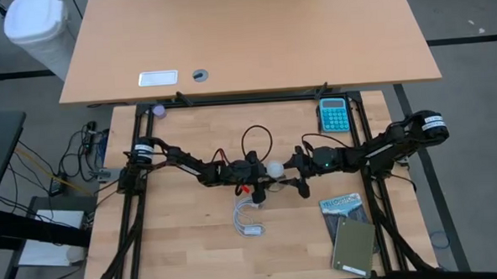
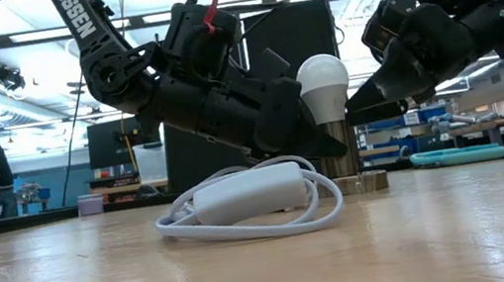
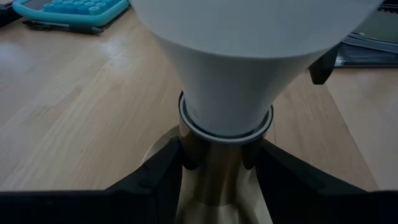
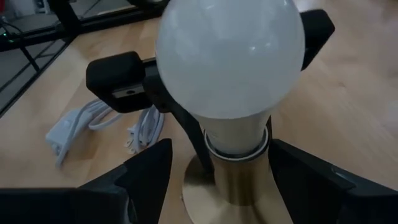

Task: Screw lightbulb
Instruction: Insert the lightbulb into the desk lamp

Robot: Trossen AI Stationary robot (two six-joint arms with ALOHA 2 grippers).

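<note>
**Bulb seated in the socket, one gripper steadying the stem**

The left gripper is pinched on the brass socket stem just under the bulb's collar, one finger on each side of the metal. In the right wrist view the right gripper has its fingers spread, standing either side of the same stem and apart from the glass.

The lightbulb stands upright on the socket, globe up, its screw base hidden inside the stem; only a thin collar shows at the joint. That suggests the threading is well advanced or done, though how tight it sits cannot be told.

Nearest the low camera lies the coiled white cord with its switch block, in front of the round socket base. What seems left is at most a final turn and letting go.

Farther off on the table sit a blue calculator and a notebook.
</note>
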